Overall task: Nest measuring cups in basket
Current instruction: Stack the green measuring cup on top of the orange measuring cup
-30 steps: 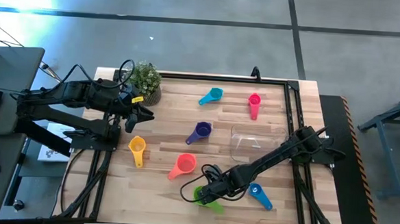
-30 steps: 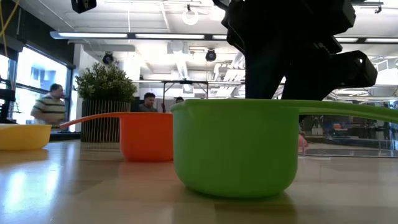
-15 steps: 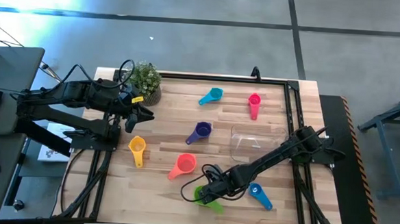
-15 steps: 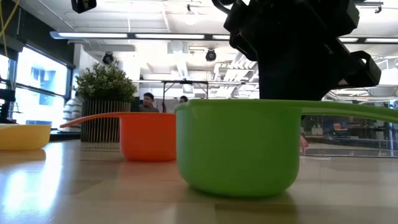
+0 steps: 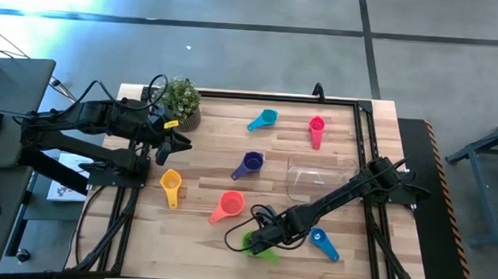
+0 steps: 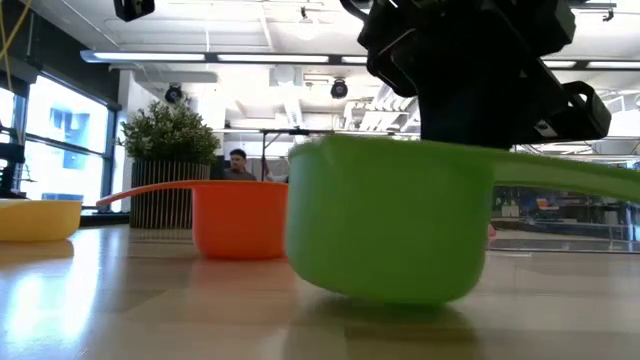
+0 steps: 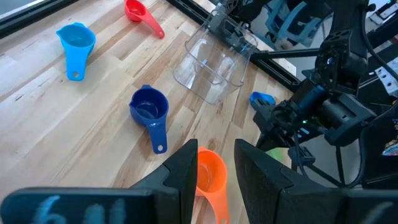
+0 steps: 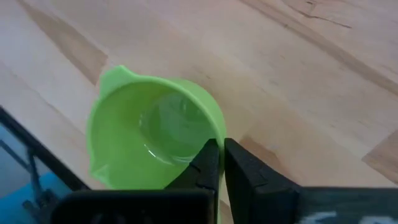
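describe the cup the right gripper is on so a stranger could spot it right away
On the wooden table, look at the near edge, where the right gripper reaches in. The green cup there is clamped at its rim, between the salmon cup and the blue cup. It is the only green one, tipped off the tabletop.

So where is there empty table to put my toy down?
Bare wood lies between the yellow cup and the table's near edge, and between the plant and the light blue cup. It is crowded near the basket, where the right gripper holds the green cup.
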Tool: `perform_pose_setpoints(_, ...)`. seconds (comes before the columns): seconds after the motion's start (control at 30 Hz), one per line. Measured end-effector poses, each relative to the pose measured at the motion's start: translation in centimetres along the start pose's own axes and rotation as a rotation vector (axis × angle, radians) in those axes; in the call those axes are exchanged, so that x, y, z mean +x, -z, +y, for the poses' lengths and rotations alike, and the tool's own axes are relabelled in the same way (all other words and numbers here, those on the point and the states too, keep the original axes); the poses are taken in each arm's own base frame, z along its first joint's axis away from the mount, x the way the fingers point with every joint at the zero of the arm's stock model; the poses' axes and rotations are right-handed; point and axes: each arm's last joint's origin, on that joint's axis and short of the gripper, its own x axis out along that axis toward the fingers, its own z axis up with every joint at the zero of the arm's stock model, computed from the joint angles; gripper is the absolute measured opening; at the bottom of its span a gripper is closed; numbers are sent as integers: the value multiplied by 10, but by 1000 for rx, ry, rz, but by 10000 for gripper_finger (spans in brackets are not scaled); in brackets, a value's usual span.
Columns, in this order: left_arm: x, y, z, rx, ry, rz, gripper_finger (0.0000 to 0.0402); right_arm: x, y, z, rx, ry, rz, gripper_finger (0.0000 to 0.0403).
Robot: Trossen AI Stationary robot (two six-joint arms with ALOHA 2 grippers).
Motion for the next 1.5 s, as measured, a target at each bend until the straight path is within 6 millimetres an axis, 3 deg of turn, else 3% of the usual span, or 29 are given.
perform_pose_setpoints(0.23, 2, 7, 1, 5, 29, 79, 97, -1, -2, 12, 15, -127, -38, 2)
perform_pose_setpoints(0.53, 21, 29, -1, 26, 34, 181, 97, -14, -5, 34, 74, -278, -156, 1)
perform_pose_setpoints(0.7, 30, 44, 1, 7, 2, 223, 97, -43, -7, 53, 28, -263, -210, 1)
perform_pose_setpoints(0.93, 39, 60, 2, -11, -58, 238, 97, -100, -16, 74, -33, -209, -333, 0)
perform_pose_setpoints(1.27, 61, 79, -7, -28, -24, 257, 97, -169, -26, 79, -73, -139, -448, 0)
perform_pose_setpoints(1.5, 84, 100, -8, -36, -66, 336, 97, -202, -29, 73, -81, -91, -489, 0)
